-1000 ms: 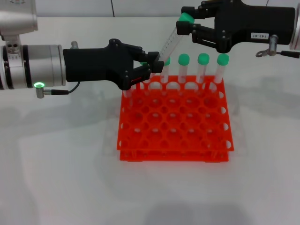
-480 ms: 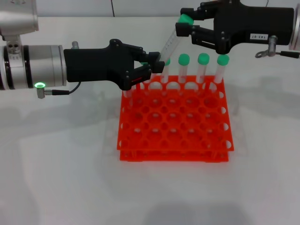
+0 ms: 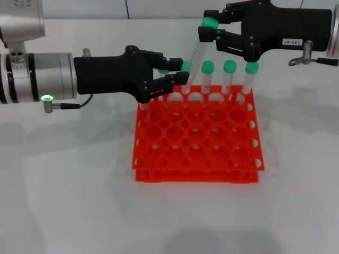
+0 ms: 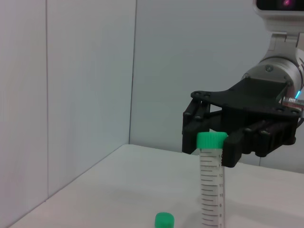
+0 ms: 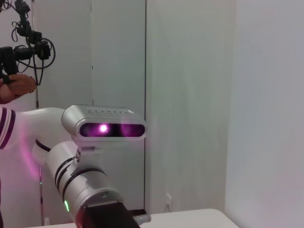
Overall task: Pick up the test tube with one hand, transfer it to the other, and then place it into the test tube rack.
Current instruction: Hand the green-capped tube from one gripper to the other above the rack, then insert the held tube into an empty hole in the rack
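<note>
The test tube (image 3: 195, 48) hangs tilted above the rack's back row. Its green cap (image 3: 210, 23) is pinched in my right gripper (image 3: 207, 27), the black one with the white label. The left wrist view shows the same grip on the cap (image 4: 212, 140), with the graduated tube body (image 4: 211, 190) below it. My left gripper (image 3: 177, 67), unlabelled with a green wrist light, sits at the rack's back left corner. Its fingers are open, just short of the tube's lower end. The orange-red rack (image 3: 198, 137) stands on the white table.
Several other green-capped tubes stand in the rack's back row, such as one (image 3: 230, 65) below my right gripper; those at the left end are partly hidden by my left gripper. A second cap (image 4: 164, 220) shows in the left wrist view. The right wrist view shows my left arm (image 5: 90, 190), a wall and a person's hand.
My left gripper has shifted slightly to the right and the tube has swung clear of its fingertips. My right gripper, still holding the cap, has barely moved.
</note>
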Action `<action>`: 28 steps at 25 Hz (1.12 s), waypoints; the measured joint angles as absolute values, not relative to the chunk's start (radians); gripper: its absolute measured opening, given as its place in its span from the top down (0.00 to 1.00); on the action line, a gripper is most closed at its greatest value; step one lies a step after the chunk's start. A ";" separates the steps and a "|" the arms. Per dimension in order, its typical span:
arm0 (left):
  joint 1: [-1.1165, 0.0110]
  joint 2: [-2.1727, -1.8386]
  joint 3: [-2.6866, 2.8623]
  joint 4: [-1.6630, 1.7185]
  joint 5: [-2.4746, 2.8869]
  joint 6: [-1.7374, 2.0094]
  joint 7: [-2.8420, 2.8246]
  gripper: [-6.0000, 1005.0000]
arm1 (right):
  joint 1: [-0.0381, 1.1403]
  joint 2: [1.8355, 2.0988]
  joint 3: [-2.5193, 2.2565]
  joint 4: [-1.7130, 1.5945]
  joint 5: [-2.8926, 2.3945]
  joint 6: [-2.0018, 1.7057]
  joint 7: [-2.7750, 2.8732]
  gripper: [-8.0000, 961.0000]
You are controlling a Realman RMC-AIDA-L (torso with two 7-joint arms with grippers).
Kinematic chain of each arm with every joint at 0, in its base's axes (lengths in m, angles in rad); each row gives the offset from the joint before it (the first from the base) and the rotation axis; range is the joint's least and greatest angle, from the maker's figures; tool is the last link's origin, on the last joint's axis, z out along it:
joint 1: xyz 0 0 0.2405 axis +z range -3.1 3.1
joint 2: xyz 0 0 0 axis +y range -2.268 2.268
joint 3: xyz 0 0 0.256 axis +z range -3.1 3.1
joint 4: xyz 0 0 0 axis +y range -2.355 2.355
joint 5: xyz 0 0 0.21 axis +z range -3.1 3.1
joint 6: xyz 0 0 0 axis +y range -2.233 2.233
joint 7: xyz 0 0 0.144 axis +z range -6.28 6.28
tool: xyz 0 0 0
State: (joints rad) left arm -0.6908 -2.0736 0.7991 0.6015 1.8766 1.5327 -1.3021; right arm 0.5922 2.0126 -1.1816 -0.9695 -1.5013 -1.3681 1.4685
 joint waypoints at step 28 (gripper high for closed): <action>-0.623 -2.077 0.799 0.693 1.860 1.604 -1.448 0.15 | 0.582 2.013 -1.184 -0.973 -1.499 -1.367 1.468 0.72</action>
